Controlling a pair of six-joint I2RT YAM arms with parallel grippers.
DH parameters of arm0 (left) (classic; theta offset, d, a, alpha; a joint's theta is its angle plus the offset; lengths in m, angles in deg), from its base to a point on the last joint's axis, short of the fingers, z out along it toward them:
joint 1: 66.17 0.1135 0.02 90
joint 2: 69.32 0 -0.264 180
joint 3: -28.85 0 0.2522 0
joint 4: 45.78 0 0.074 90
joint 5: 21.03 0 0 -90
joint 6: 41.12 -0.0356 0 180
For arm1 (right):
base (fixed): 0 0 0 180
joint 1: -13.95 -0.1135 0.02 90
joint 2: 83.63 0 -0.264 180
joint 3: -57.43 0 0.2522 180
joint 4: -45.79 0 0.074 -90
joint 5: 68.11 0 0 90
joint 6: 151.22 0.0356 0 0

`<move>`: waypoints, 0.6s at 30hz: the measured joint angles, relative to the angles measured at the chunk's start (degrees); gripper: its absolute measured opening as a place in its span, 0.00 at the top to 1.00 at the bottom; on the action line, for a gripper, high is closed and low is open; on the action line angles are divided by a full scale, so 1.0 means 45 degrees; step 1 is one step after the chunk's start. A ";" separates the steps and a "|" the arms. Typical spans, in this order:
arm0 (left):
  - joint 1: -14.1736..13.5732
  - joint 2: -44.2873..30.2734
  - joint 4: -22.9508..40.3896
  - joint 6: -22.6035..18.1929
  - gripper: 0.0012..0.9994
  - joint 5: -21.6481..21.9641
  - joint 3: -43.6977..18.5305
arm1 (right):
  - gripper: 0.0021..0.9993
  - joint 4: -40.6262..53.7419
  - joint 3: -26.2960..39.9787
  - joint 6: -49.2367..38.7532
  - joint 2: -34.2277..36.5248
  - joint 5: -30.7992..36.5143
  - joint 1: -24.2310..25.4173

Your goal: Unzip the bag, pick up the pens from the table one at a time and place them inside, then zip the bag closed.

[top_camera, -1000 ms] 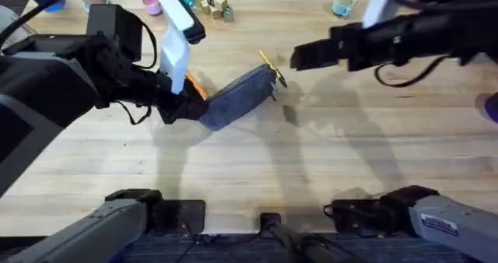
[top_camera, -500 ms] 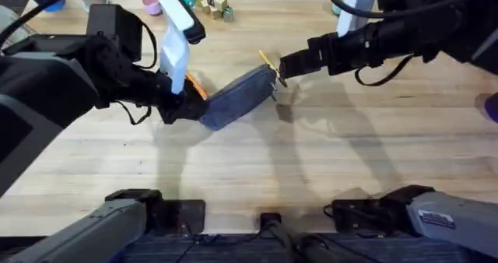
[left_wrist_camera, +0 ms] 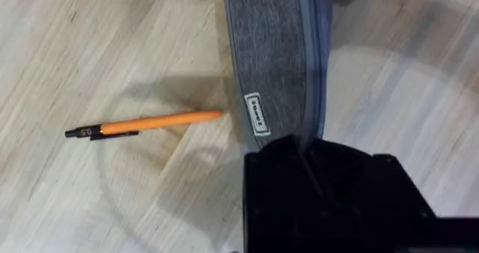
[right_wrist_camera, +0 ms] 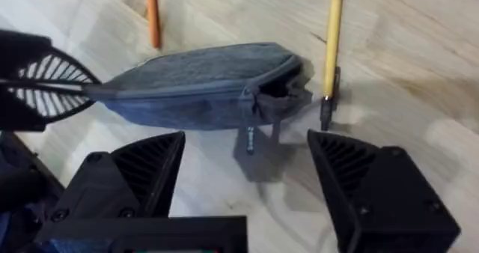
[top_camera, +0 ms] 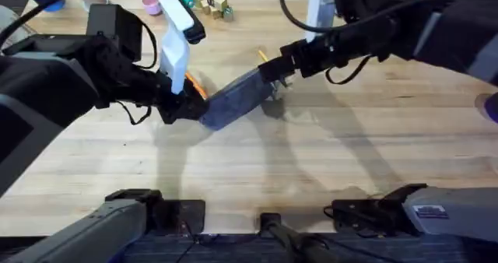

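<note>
The blue-grey bag (top_camera: 233, 98) is held slanted above the table (top_camera: 257, 170), zipper still closed. My left gripper (top_camera: 180, 101) is shut on its near-left end, and the left wrist view shows the fabric (left_wrist_camera: 277, 58) running out from the black jaws. My right gripper (top_camera: 274, 70) hovers open over the bag's other end; in its wrist view the zipper pull (right_wrist_camera: 251, 138) hangs between the spread fingers (right_wrist_camera: 142, 171). A yellow pen (top_camera: 264, 58) (right_wrist_camera: 333, 36) lies just past that end. An orange pen (top_camera: 196, 84) (left_wrist_camera: 146, 123) (right_wrist_camera: 153, 13) rests beside the left-held end.
A pink cup (top_camera: 151, 4) and wooden blocks (top_camera: 214, 5) sit along the far edge. A white piece with a dark end (top_camera: 180, 15) is part of the left arm. Bare wood stretches across the near half of the table.
The right arm has swung left and down from the right side until its open gripper reached the bag's zipper end. The left gripper and bag have stayed put.
</note>
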State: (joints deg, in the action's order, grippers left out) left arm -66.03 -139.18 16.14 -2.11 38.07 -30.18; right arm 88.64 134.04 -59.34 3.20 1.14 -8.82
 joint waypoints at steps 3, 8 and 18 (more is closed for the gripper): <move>0.0000 0.0000 0.0000 0.0002 0.96 0.0000 0.0000 | 0.01 -0.0307 0.0000 -0.0013 0.0385 0.0000 0.0000; 0.0000 0.0000 0.0000 0.0002 0.96 0.0000 0.0000 | 0.07 -0.0806 0.0000 -0.0046 0.1054 -0.0001 -0.0014; 0.0000 0.0000 0.0000 0.0002 0.96 0.0004 0.0000 | 0.30 -0.1189 0.0000 -0.0051 0.1660 -0.0005 -0.0315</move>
State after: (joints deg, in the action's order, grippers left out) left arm -66.03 -139.18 16.14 -2.10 38.09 -30.18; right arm 83.29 134.04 -59.57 10.67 1.12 -10.23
